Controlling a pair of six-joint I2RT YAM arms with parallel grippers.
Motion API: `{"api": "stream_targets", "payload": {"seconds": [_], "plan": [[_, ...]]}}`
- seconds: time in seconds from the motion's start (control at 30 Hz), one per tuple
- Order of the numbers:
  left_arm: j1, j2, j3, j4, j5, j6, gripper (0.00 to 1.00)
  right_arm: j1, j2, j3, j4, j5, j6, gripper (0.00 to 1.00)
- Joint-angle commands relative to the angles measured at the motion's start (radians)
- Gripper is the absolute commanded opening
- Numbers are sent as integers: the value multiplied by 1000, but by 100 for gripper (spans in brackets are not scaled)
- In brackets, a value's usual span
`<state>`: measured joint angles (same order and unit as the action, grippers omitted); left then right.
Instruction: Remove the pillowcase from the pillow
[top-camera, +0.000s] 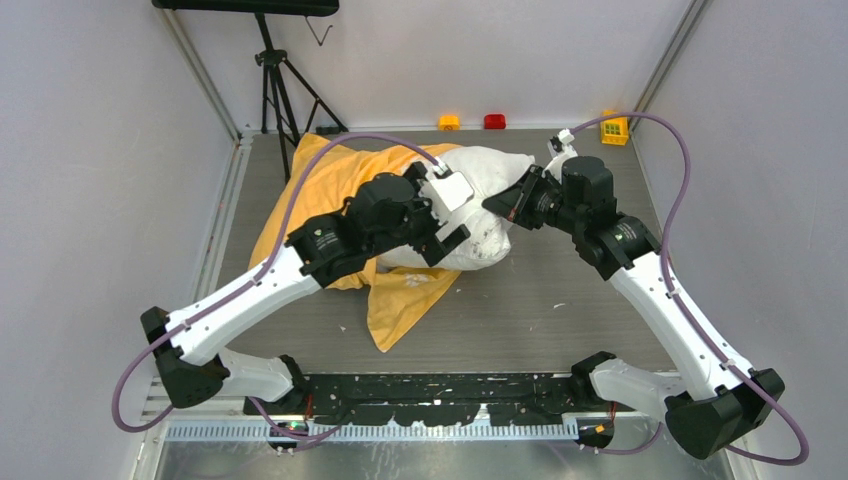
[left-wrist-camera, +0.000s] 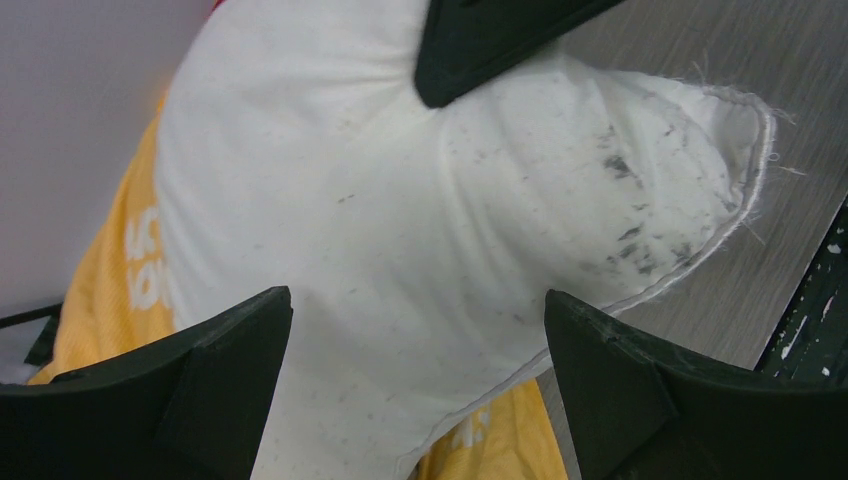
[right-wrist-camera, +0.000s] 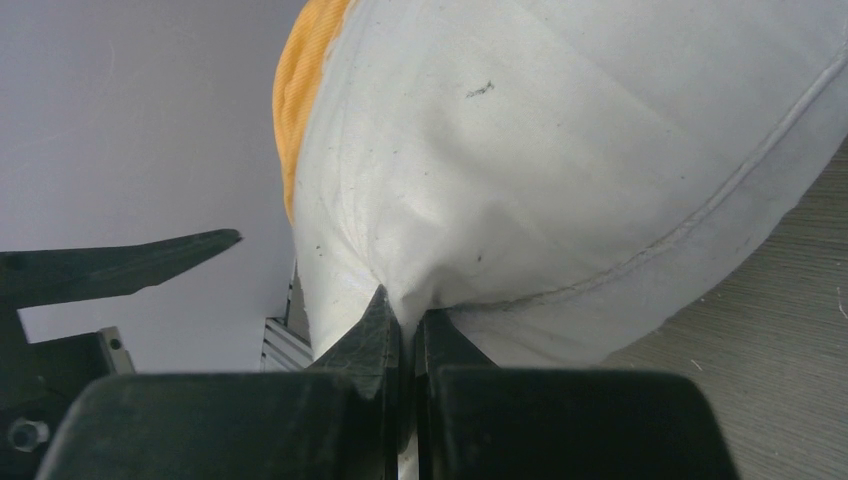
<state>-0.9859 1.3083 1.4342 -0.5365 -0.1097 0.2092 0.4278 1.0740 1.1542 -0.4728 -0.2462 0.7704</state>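
While overhead view hides grip, right wrist shows right end effector pinching pillow; left end effector spread, empty.

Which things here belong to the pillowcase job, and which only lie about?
Job: pillowcase, pillow, left tool (open), right tool (pinching the pillow).
Lying about: orange block, red block, yellow block, tripod.

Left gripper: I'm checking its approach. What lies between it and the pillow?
Nothing: in the left wrist view the open left gripper faces bare white pillow; the pillowcase shows only at the edges.
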Motion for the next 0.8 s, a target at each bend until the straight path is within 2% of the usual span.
{"api": "stream_targets", "payload": {"seconds": [0.0, 0.13, 0.33, 0.4, 0.43, 0.5, 0.6, 0.63, 0.7, 0.73, 0.77], "plan": [[-50, 50, 11, 28, 99, 102, 100, 2, -2, 74, 143, -75, 43, 0], [-57, 63, -20, 45, 163, 129, 100, 3, -7, 86, 145, -88, 55, 0], [-56, 113, -81, 62, 26, 163, 100, 3, -24, 100, 138, -123, 72, 0], [-57, 126, -111, 102, -49, 161, 95, 1, -33, 101, 139, -132, 75, 0], [-57, 126, -130, 127, -83, 154, 90, 2, -38, 98, 138, -131, 72, 0], [-56, 107, -164, 179, -129, 140, 73, 3, -50, 90, 127, -113, 60, 0], [-57, 66, -195, 221, -166, 129, 37, 2, -76, 84, 97, -75, 35, 4], [-56, 52, -202, 225, -178, 127, 23, 2, -84, 82, 90, -61, 25, 8], [-57, 23, -212, 225, -200, 126, 5, 1, -105, 76, 75, -24, 3, 17], [-57, 8, -215, 222, -208, 126, 0, 1, -115, 73, 61, 2, -13, 26], [-57, -7, -218, 218, -219, 122, 0, 1, -128, 73, 40, 40, -28, 35]]}}
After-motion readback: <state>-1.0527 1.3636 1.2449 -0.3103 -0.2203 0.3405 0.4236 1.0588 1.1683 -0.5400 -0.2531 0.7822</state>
